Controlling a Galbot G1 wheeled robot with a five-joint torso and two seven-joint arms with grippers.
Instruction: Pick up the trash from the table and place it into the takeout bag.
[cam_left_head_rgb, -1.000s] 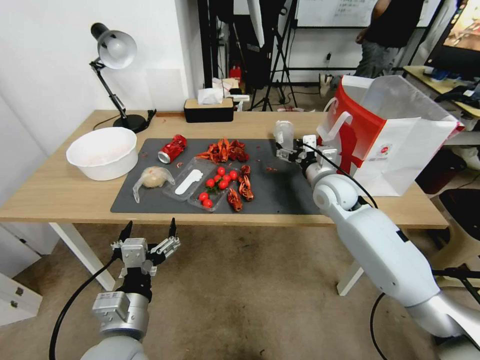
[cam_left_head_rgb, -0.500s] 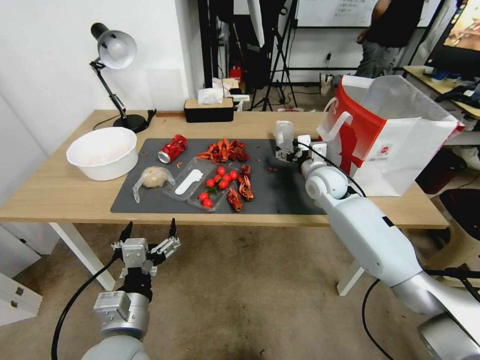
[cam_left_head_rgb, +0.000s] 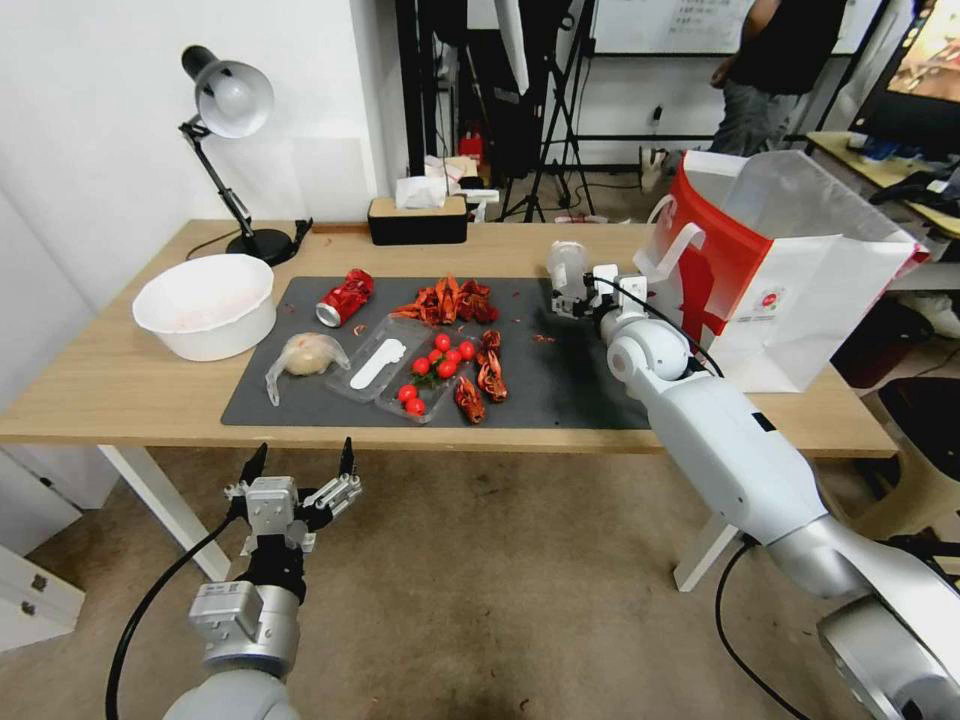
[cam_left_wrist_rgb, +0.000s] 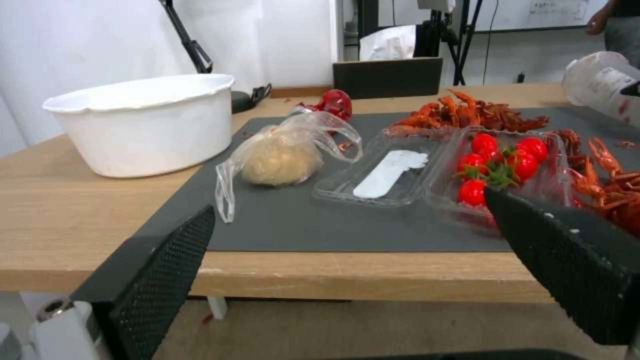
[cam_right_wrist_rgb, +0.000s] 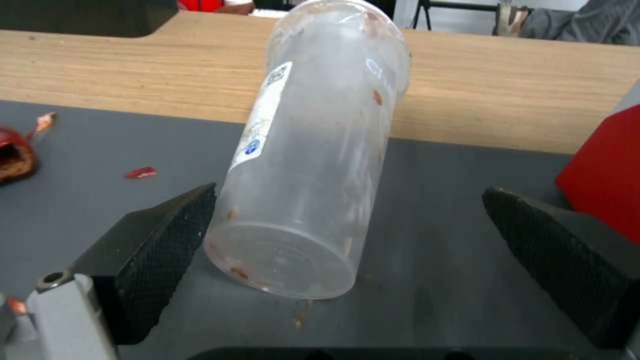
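Your table (cam_left_head_rgb: 120, 385) carries the bag (cam_left_head_rgb: 800, 290) at its far right, open at the top, standing just right of the mat (cam_left_head_rgb: 560, 385). Left of the bag, on the mat's far right corner, the clear cup (cam_left_head_rgb: 567, 268) lies on its side instead of standing square.

That position is your main risk. The right gripper (cam_left_head_rgb: 590, 300) sits at the cup with its jaws spread wide and nothing held; in the right wrist view one pad (cam_right_wrist_rgb: 153, 240) is right against the cup's (cam_right_wrist_rgb: 313, 155) base, the other well off to the side. Close now and I judge the near pad could push the cup away before the far one arrives, rolling it across the mat. The bag's red panel (cam_right_wrist_rgb: 603, 165) is also just beside that far pad, so a careless swing could snag it.

The head view hides the gap between the pads; only the right wrist view gives you the uneven spacing and the smears inside the cup.

The left gripper (cam_left_head_rgb: 295, 480) hangs below the near table edge, wide open, empty. Its wrist view shows the wrapped lump (cam_left_wrist_rgb: 280, 157), and behind it the can (cam_left_wrist_rgb: 335, 103), waiting on the mat's left.
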